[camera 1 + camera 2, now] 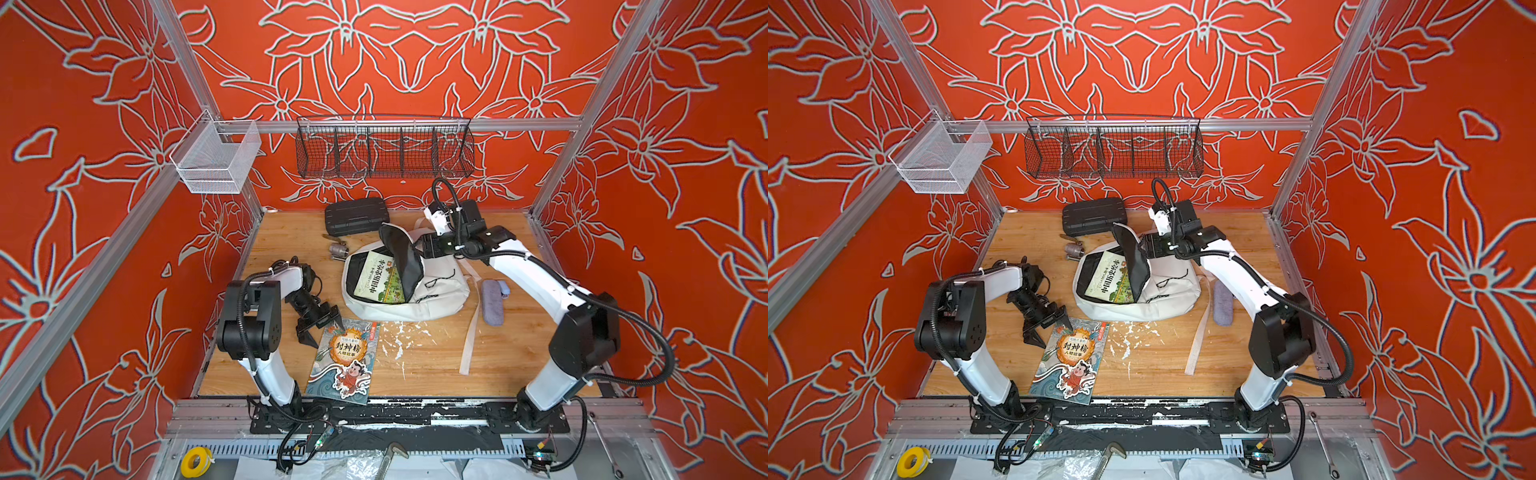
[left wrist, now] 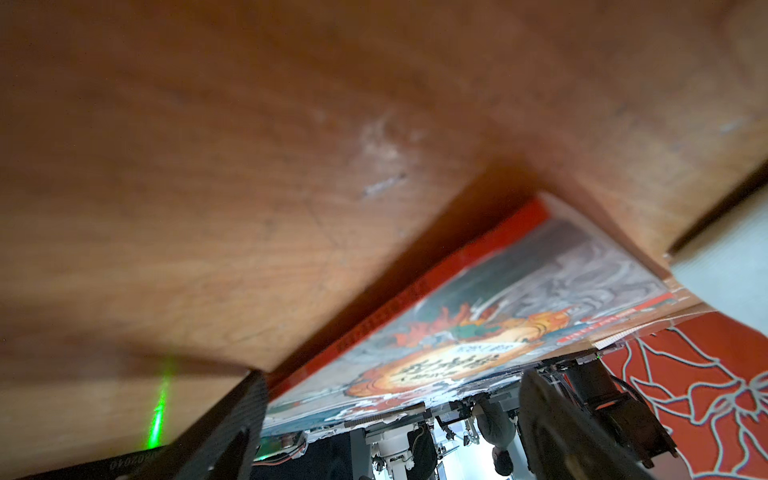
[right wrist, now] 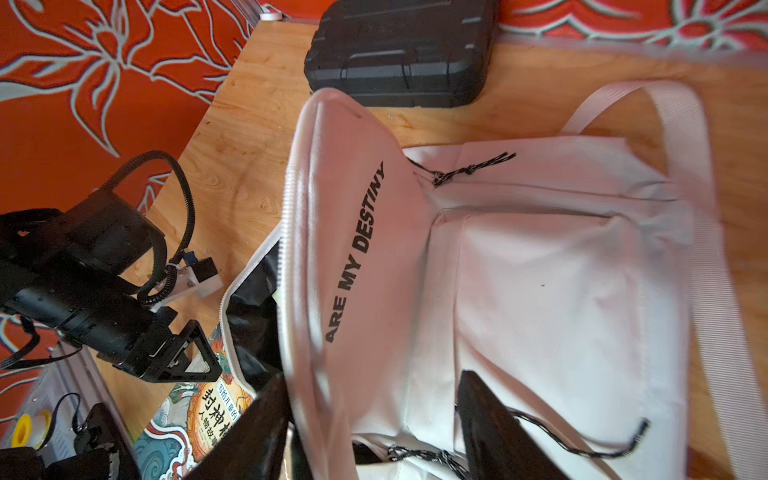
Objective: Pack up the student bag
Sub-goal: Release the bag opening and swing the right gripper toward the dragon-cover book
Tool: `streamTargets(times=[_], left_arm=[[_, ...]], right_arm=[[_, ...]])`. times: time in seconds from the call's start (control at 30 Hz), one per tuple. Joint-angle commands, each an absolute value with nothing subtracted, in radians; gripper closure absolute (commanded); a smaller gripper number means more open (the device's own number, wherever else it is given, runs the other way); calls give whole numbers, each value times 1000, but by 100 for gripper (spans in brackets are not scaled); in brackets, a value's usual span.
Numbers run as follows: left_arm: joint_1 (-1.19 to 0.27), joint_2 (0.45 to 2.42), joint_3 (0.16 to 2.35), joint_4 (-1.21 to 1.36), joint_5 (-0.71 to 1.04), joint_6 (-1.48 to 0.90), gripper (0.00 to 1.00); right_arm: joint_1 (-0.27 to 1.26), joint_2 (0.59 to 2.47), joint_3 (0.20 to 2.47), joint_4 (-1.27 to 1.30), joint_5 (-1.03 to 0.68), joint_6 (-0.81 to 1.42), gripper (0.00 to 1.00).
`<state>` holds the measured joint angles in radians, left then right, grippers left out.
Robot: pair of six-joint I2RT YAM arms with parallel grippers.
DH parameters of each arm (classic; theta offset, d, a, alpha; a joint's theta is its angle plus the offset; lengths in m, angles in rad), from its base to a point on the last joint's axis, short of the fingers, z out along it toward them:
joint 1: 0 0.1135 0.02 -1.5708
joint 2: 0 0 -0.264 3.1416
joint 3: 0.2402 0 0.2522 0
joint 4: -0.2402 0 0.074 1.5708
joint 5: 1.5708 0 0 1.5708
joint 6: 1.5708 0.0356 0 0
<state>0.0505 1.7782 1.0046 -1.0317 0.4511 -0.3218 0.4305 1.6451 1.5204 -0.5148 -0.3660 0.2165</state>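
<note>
The student bag [image 1: 419,301] [image 1: 1169,301], a white backpack, lies unzipped mid-table with a green book [image 1: 380,278] inside. Its flap [image 1: 405,257] [image 3: 353,249] stands up, dark lining showing in both top views. My right gripper [image 3: 374,376] is at the flap from behind, open, its jaws wide apart with the flap's fabric between them. An illustrated book [image 1: 343,361] [image 2: 498,299] lies flat near the table's front edge. My left gripper [image 1: 326,334] [image 1: 1054,334] is open low over that book's far left corner, one finger on the cover, the other on the table beside the spine.
A black ribbed hard case [image 1: 356,216] lies behind the bag, with a metal fitting [image 1: 337,249] in front of it. A purple-grey pouch [image 1: 493,301] lies right of the bag. A long white strap [image 1: 471,332] trails forward. Wire baskets [image 1: 384,151] [image 1: 216,160] hang on the rails.
</note>
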Motion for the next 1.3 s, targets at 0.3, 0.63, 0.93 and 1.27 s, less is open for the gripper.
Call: streamTargets(times=[0.3,0.63,0.93,1.27], left_arm=[[43,1729,955,-766,464,-318,9],[40,1670,890,-700,443,-349,12],[35,1651,839,-684,431,-382,13],[34,1651,823,-678,426,-404,13]], right_arm=[[598,1500,1412,-603,-566,304,35],[731,1545,1028,-190,-652,601,38],[787,1698,895,90,-650,716,39],[812,1853,903,172,-582,764,41]])
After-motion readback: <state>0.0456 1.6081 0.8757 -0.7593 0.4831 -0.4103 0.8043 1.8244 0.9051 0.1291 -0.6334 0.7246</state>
